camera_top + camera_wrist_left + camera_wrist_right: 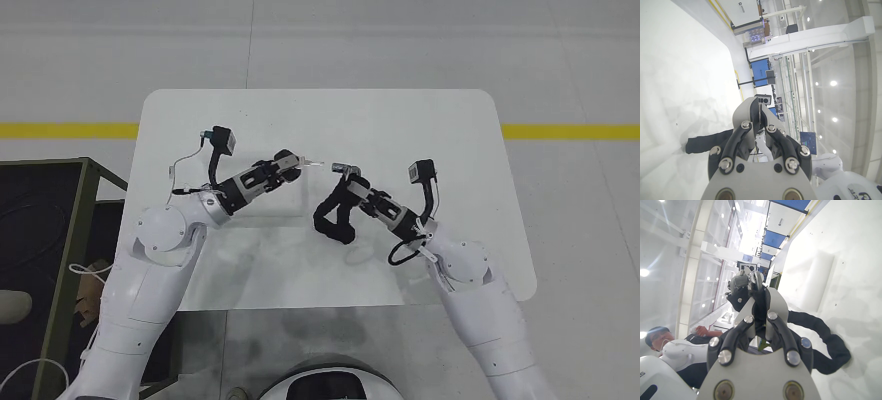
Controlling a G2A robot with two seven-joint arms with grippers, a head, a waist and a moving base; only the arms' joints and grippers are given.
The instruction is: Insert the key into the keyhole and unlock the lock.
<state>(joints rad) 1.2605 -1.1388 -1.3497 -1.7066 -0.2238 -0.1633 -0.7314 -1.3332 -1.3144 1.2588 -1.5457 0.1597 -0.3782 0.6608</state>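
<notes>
My left gripper (296,164) is shut on a thin metal key (314,163), held above the middle of the white table (450,120). In the left wrist view the key (759,113) stands edge-on between the pads. My right gripper (353,184) is shut on the lock (343,169), a silver head on a black fabric-covered loop (335,222) that hangs down to the table. The key tip points at the lock head with a small gap between them. In the right wrist view my right gripper (757,298) holds the lock head (755,277) beyond its fingertips, and the black loop (829,349) trails onto the table.
A flat white block (278,203) lies on the table under my left arm; the right wrist view has the white block (822,279) beyond the lock. A dark green cart (50,230) stands off the table's left edge.
</notes>
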